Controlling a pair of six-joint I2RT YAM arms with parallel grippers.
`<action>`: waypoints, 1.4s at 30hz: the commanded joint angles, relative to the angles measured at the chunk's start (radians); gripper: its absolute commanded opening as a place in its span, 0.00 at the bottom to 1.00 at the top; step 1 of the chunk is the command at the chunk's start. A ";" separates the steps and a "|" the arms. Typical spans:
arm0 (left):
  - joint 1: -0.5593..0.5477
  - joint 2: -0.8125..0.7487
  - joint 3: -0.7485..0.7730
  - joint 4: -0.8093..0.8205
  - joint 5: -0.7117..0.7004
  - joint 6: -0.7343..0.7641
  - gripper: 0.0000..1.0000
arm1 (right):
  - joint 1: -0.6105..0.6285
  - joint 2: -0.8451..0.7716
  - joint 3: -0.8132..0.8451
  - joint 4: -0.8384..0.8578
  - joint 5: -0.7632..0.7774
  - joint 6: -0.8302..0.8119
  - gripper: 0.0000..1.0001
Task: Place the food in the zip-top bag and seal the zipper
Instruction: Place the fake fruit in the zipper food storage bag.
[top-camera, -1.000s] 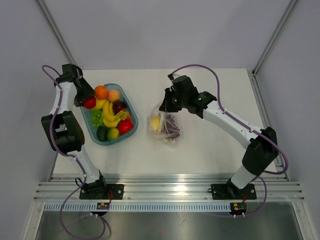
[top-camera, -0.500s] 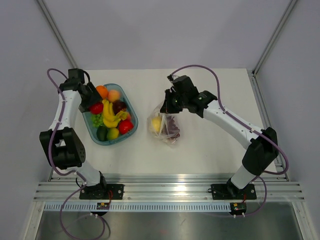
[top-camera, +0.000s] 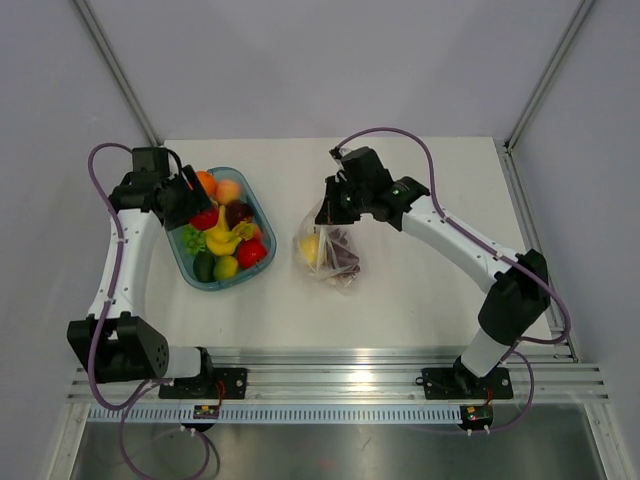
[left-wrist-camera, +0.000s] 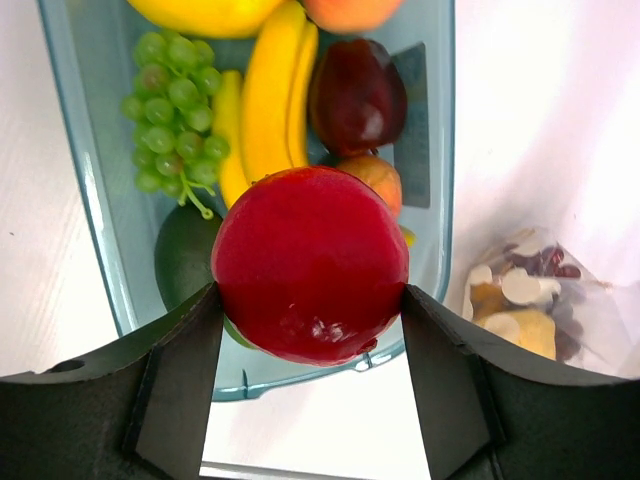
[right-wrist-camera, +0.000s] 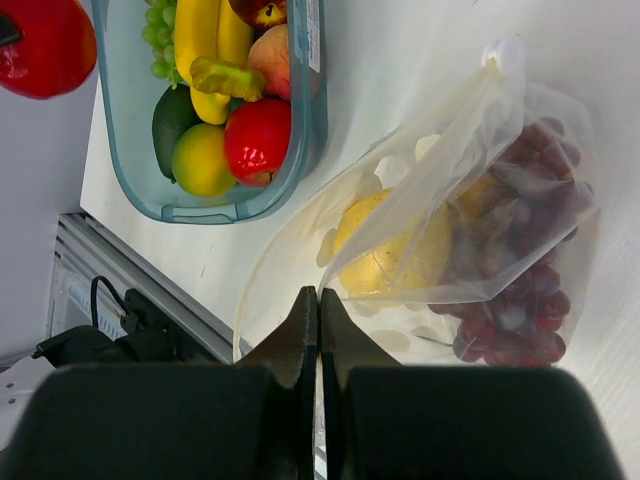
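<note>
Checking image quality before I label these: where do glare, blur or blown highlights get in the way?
Top external: even light, soft shadows, sharp throughout. Left wrist: the red fruit is crisp with small highlights; the table at right is blown white. Right wrist: the closed fingers are dark and blurred; the zip-top bag hazes the grapes inside.

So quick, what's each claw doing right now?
Left gripper: shut on the red fruit.
Right gripper: shut on the zip-top bag.
</note>
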 joint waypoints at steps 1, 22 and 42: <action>-0.018 -0.051 -0.027 0.026 0.056 0.019 0.52 | 0.013 0.024 0.047 0.040 -0.035 0.022 0.00; -0.024 -0.118 -0.002 0.022 0.266 0.048 0.52 | 0.059 0.234 0.355 -0.024 -0.045 -0.014 0.00; -0.311 -0.089 0.033 0.097 0.484 -0.020 0.50 | 0.059 0.170 0.308 -0.021 0.009 -0.005 0.00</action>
